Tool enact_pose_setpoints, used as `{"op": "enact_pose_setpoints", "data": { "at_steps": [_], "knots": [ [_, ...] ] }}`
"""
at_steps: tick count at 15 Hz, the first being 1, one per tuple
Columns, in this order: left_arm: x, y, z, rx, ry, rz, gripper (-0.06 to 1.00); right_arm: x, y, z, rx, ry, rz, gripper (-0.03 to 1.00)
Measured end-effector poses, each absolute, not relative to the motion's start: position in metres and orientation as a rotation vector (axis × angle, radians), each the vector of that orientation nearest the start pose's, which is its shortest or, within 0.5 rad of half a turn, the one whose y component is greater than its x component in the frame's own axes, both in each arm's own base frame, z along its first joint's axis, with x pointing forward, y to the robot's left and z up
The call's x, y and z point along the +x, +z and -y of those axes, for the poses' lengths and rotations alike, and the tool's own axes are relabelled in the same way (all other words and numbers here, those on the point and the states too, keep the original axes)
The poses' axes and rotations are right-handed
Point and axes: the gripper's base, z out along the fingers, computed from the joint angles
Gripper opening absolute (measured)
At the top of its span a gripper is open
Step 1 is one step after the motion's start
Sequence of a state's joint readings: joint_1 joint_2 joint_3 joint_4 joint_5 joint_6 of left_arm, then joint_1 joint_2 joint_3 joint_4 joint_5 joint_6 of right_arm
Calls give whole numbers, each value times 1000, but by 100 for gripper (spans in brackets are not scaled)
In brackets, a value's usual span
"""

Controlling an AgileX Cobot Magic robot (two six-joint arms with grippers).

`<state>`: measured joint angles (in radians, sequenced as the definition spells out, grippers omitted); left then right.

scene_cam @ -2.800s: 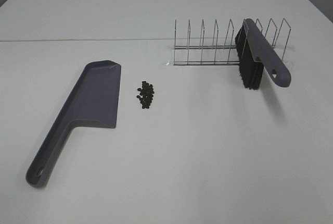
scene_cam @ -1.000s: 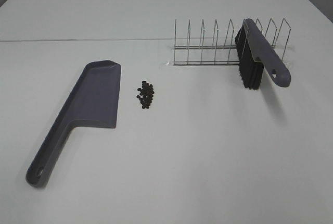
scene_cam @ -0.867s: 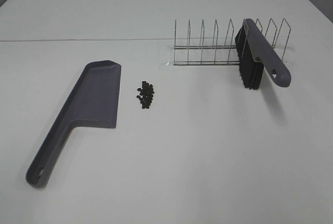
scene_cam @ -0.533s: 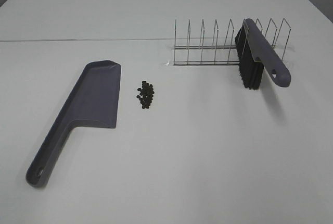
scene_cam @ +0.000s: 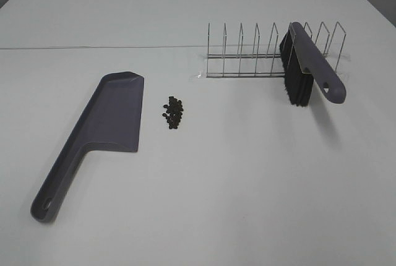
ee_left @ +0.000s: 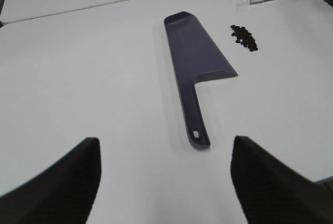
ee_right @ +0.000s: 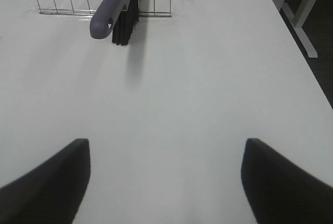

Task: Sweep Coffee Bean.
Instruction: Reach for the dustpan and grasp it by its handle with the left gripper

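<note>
A loose cluster of dark coffee beans (scene_cam: 173, 112) lies on the white table, just right of the grey dustpan (scene_cam: 105, 127), which lies flat with its handle toward the front left. The grey brush (scene_cam: 309, 68) with black bristles leans in the wire rack (scene_cam: 272, 55) at the back right. Neither gripper shows in the exterior high view. The left wrist view holds the dustpan (ee_left: 200, 73) and the beans (ee_left: 244, 37) well ahead of my open left gripper (ee_left: 165, 182). My right gripper (ee_right: 165, 182) is open too, empty, with the brush (ee_right: 117, 8) far ahead.
The table's right edge (ee_right: 296, 47) drops off to a dark floor with a table leg beside it. A seam (scene_cam: 99, 47) runs across the table behind the dustpan.
</note>
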<state>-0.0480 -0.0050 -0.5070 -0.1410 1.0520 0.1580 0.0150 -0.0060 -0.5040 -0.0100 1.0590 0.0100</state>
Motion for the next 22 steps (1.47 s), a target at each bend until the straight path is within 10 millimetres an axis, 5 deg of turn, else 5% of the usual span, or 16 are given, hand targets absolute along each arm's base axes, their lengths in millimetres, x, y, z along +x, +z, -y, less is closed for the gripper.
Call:
{"op": "enact_pose_setpoints", "data": {
  "at_steps": [19, 22],
  "knots": [
    [-7, 285, 11, 209, -97, -1968, 68, -6, 278, 1, -5, 4, -2033, 76],
    [10, 296, 11, 178, -113, -1968, 68, -6, 278, 1, -5, 4, -2033, 76]
  ]
}}
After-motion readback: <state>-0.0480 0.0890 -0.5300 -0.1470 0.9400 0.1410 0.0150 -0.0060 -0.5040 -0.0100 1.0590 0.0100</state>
